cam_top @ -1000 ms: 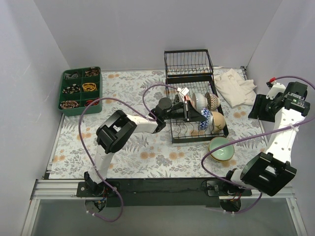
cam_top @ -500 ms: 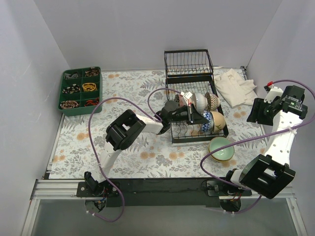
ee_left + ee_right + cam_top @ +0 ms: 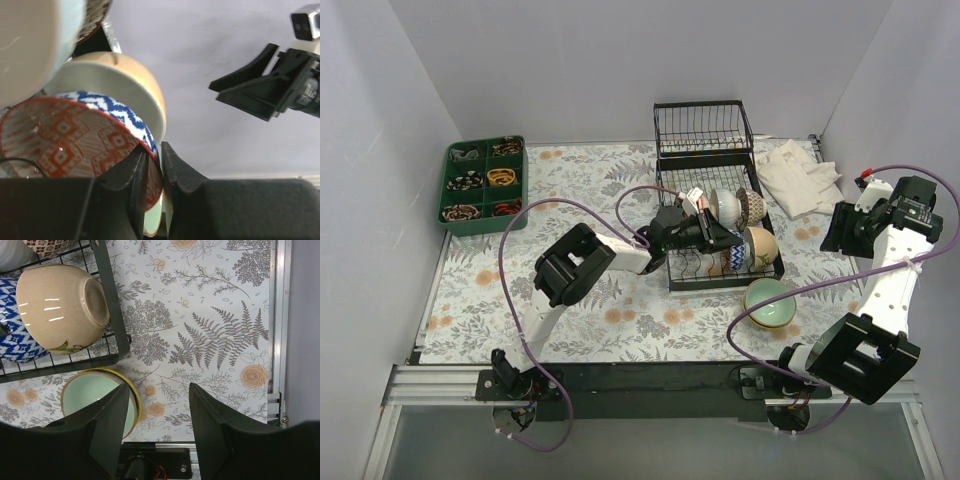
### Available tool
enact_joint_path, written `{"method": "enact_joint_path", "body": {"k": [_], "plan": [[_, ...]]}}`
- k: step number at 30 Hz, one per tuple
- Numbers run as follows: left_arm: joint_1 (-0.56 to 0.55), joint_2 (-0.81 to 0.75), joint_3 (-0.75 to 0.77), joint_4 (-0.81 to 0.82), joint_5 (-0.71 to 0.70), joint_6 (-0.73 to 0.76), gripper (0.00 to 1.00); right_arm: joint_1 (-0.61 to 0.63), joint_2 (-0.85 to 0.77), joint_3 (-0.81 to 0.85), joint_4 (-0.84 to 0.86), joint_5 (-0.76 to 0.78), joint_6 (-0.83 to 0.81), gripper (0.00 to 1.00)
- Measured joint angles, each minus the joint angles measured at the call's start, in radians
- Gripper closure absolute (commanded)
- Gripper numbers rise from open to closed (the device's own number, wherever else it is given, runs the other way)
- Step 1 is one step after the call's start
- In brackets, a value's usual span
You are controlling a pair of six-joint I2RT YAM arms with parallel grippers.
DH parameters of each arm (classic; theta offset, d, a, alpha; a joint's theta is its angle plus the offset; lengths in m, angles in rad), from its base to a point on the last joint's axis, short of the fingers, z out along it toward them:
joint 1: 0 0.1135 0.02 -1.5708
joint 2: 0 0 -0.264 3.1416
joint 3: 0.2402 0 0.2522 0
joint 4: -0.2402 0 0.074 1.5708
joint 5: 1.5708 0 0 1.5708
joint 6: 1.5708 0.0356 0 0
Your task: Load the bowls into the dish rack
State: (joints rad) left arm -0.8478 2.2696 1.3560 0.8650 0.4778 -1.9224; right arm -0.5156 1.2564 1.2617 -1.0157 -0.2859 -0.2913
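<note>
- You see plain pale grey walls [image 3: 570,60] on three sides, evenly lit.
- Your tabletop [image 3: 470,300] shows a floral-fern print; an aluminium rail [image 3: 440,383] runs along its near edge.

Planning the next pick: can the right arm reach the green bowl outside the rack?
Probably yes: the green bowl sits uncovered beside the dish rack, near the open right pincer, nothing between.

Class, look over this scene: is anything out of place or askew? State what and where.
Two nested bowls, a pale green one on top, sit upright on the table, outside the dish rack by its near right corner, while the other bowls stand on edge inside. Nothing looks spilled or broken.
</note>
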Motion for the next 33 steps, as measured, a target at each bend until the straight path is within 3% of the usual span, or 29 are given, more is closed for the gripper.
{"method": "enact_joint_path", "body": {"k": [4,12,15,20,27,33], "plan": [[-0.005,-0.009,-0.011,-0.043,-0.026,-0.024,0.78,0.0,0.0,0.0,0.0,0.003,0.0,0.4],[-0.005,-0.024,-0.024,-0.075,-0.046,0.002,0.54,0.0,-0.005,-0.019,0.0,0.004,0.0,0.4],[-0.005,-0.043,-0.007,-0.172,-0.059,0.053,0.48,0.0,-0.01,-0.03,-0.002,0.005,0.0,0.4],[-0.003,-0.094,0.036,-0.362,-0.106,0.164,0.47,0.0,-0.024,-0.03,-0.002,0.007,-0.001,0.4],[0.028,-0.205,0.008,-0.497,-0.12,0.286,0.46,0.0,-0.025,-0.03,-0.003,0.007,-0.011,0.4],[0.06,-0.399,-0.077,-0.609,-0.104,0.47,0.46,-0.002,-0.032,-0.029,-0.006,0.016,-0.022,0.4]]}}
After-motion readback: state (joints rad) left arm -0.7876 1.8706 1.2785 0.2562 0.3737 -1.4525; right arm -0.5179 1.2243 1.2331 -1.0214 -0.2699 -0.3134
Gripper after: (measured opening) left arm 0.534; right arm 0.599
